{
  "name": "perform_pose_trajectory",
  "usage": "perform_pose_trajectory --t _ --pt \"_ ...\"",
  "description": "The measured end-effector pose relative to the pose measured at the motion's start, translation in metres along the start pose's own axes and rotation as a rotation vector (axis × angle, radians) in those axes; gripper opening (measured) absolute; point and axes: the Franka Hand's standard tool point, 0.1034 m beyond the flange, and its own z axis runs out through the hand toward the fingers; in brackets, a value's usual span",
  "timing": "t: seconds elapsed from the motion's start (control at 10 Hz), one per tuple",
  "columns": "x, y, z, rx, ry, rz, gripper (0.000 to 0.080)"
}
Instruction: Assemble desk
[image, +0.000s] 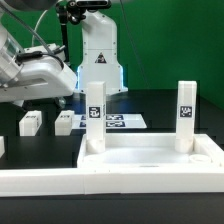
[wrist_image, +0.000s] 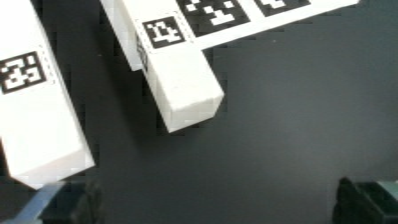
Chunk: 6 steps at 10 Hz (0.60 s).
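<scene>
The white desk panel (image: 150, 152) lies at the front of the exterior view, with two tagged white legs standing upright at its far corners, one (image: 94, 122) on the exterior view's left and one (image: 186, 115) on its right. Two more legs lie loose on the dark table, one (image: 30, 122) beside the other (image: 65, 121). In the wrist view these show as two white blocks with tags, one (wrist_image: 182, 72) and one (wrist_image: 39, 115). My gripper (image: 50, 92) hovers above them, open (wrist_image: 217, 205), with only bare table between its fingers (wrist_image: 63, 205).
The marker board (image: 116, 122) lies flat behind the panel, and its edge shows in the wrist view (wrist_image: 249, 14). A long white rail (image: 50, 181) runs along the front. The robot's white base (image: 100, 50) stands at the back.
</scene>
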Motion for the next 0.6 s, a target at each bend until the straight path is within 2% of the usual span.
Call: perform_pose_trajectory --t 0.4,0.6 --pt "-0.001 0.001 0.003 0.001 -0.006 0.003 0.0649" --pt "-0.012 0.010 0.033 0.006 -0.056 0.025 0.0649"
